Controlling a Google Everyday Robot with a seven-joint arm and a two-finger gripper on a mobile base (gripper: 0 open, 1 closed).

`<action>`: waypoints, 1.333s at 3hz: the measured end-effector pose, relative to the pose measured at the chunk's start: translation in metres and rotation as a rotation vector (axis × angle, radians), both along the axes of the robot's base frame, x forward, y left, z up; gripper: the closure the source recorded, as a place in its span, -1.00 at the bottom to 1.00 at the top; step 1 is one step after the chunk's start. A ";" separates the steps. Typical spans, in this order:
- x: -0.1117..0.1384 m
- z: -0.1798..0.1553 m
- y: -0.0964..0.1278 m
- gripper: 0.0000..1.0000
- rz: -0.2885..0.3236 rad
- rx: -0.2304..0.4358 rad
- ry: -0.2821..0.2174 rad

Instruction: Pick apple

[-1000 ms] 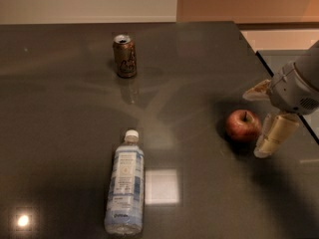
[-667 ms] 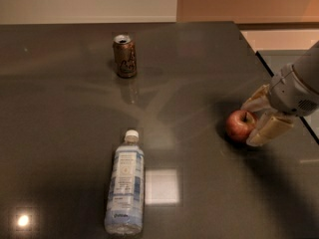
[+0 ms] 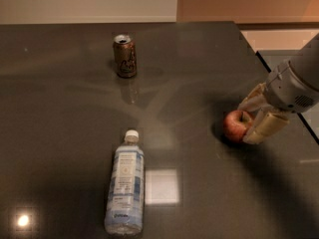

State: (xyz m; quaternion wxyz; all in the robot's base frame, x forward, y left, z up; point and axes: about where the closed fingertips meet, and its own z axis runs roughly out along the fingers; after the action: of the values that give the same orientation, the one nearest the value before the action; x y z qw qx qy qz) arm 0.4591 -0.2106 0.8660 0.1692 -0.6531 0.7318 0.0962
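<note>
A two-finger gripper (image 3: 248, 123) on a pale grey arm reaches in from 3 o'clock over a dark, glossy table (image 3: 65, 108) and straddles the 3 o'clock side of a small red apple (image 3: 235, 127). The apple (stem up, yellowish near the top) sits on the tabletop at about 3 o'clock in the scene. The jaws stand parted about the fruit's width, one beige finger behind it and one in front, the near one against its skin. A brown drinks can (image 3: 124, 56) stands upright toward 11 o'clock. A clear water bottle (image 3: 125, 184) lies on its side toward 7 o'clock, white cap pointing to 12.
</note>
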 end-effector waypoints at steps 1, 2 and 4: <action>0.006 0.025 0.002 1.00 -0.026 0.007 -0.017; 0.010 0.057 0.004 1.00 -0.051 0.023 -0.043; 0.002 0.135 0.024 1.00 -0.042 0.127 -0.106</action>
State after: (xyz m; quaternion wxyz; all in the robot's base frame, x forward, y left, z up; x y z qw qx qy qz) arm 0.4608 -0.1867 1.0006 0.2509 -0.6298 0.7277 0.1043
